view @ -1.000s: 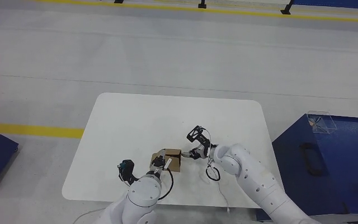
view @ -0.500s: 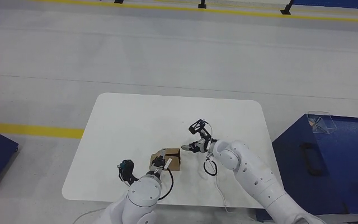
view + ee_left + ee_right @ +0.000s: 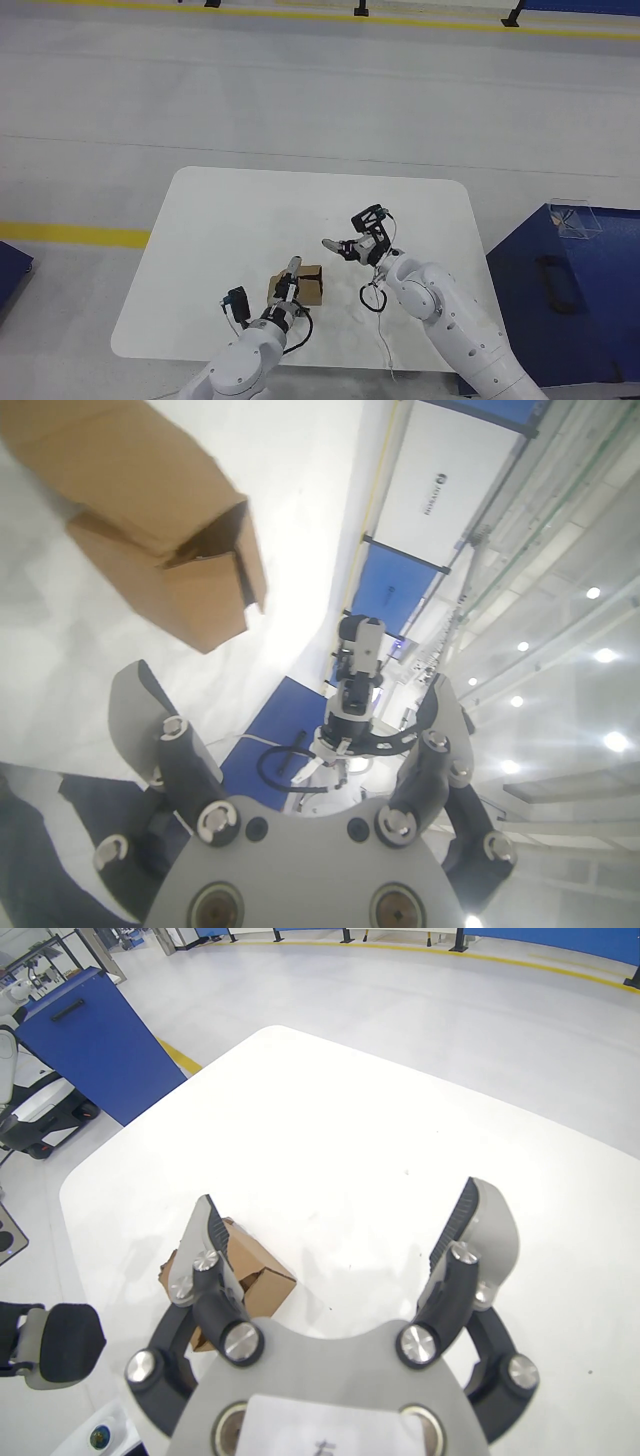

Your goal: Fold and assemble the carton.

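**White table with one carton on it**

A white table (image 3: 300, 205) with rounded corners. One small brown cardboard carton (image 3: 308, 286) lies on the tabletop, near the edge closest to the robot and about midway along that edge. One end of the carton is open, with its flaps loose and partly folded inward.

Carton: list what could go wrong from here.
The carton lies loose on the table, with the left gripper and the right gripper both open and off it, so a push may slide it instead of folding a flap. Its end gapes, so a careless push might crush a flap.
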